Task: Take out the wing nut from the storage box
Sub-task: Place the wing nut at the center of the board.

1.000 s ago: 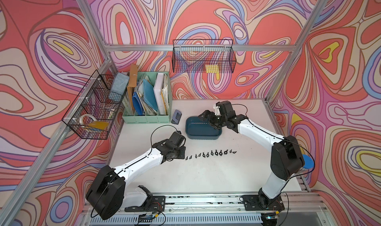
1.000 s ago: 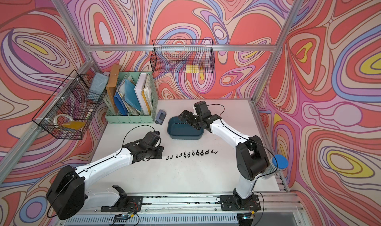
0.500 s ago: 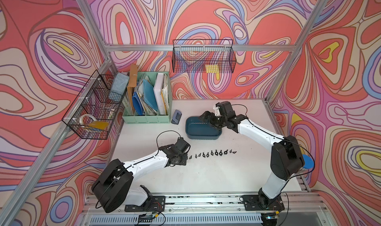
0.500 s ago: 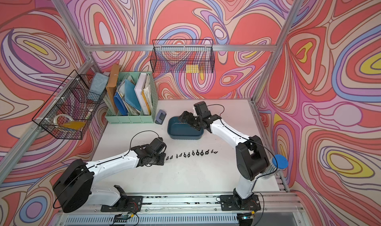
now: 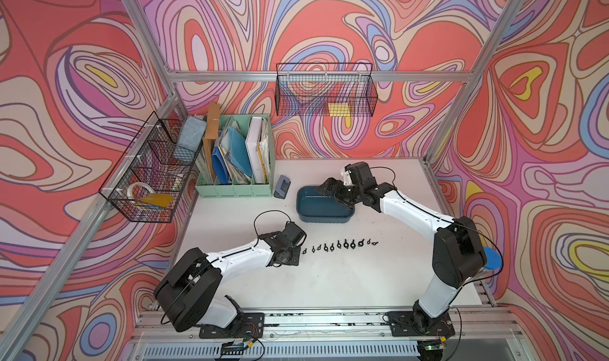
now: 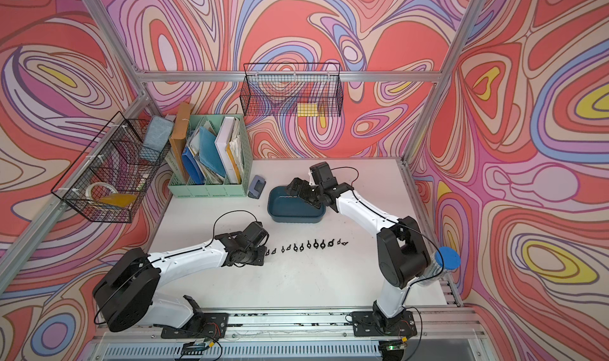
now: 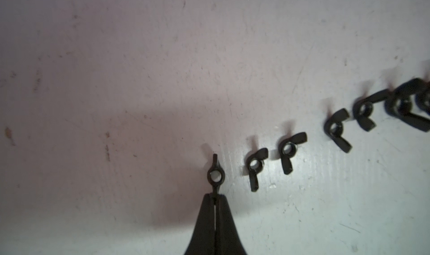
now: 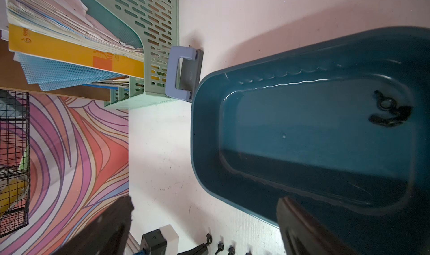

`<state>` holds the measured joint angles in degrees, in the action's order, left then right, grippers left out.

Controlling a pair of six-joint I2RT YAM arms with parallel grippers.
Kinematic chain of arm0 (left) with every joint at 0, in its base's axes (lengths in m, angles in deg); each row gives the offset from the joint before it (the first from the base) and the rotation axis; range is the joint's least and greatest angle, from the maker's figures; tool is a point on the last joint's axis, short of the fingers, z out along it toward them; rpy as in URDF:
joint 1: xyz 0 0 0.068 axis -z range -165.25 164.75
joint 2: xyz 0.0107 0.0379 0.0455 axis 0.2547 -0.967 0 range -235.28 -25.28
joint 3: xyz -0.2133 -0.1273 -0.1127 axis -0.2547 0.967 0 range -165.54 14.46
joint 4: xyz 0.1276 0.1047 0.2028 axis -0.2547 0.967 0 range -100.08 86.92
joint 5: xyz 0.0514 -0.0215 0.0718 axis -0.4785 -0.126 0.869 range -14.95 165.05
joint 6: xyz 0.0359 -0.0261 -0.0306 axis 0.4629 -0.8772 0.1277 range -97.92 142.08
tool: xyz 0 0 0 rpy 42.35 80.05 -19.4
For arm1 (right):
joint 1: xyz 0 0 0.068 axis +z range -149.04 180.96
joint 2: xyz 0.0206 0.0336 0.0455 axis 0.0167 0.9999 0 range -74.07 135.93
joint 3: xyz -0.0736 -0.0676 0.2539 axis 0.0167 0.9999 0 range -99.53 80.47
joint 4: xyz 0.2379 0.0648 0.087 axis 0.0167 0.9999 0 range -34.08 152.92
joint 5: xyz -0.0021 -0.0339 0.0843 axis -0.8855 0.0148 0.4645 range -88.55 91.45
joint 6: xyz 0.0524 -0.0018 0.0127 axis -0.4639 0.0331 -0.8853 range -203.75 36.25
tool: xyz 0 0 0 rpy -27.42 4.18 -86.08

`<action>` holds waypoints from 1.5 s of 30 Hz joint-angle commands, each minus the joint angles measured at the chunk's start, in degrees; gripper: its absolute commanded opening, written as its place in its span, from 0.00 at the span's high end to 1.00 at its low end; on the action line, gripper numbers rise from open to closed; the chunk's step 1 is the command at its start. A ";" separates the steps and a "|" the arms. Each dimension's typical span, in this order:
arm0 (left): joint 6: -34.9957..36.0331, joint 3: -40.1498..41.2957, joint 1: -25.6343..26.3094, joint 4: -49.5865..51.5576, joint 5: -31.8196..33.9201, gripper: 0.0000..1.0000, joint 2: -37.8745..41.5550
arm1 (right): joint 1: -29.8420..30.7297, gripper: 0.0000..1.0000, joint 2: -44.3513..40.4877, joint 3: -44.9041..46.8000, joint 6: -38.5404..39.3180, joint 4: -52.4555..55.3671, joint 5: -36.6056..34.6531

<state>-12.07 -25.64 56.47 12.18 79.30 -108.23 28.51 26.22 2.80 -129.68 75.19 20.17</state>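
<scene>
Both arms — the left arm (image 5: 237,260) and right arm (image 5: 408,210) — have white link shells, bulky black joint housings, thin looping black cables (image 5: 270,211) and black base plates (image 5: 400,323).

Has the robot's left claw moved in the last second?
Yes. The left gripper has shifted away from the box and closer to the end of the nut row.

1. The storage box (image 8: 302,130) is smooth, glossy plastic, with bright light lines on its inner wall.
2. The wing nut (image 7: 216,176) looks like dark metal, rather matt.
3. The worktop (image 7: 116,79) is matt white, with scratches and small stains.
4. The file organiser (image 8: 158,32) is matt plastic and holds paper.
5. The wall basket (image 5: 324,94) is thin black metal wire.
</scene>
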 commanded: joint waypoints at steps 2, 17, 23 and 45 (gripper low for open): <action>-0.49 0.74 0.65 -0.78 -0.75 0.93 -1.71 | -0.08 0.02 0.32 -0.39 0.75 1.10 -0.52; 0.58 -3.65 0.56 7.14 3.18 0.60 4.08 | -0.12 0.02 0.87 -4.94 5.76 9.79 -8.11; 3.23 -9.81 -0.39 11.28 6.03 0.52 5.86 | -0.13 0.02 6.59 -12.38 14.97 18.63 -15.31; 7.14 -25.76 -11.38 11.58 -2.03 0.01 3.27 | -2.79 0.66 27.36 -33.37 29.66 34.97 -25.94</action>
<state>-6.28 -49.37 46.04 23.18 79.03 -103.93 25.69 51.20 -27.99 -102.29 106.64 -2.28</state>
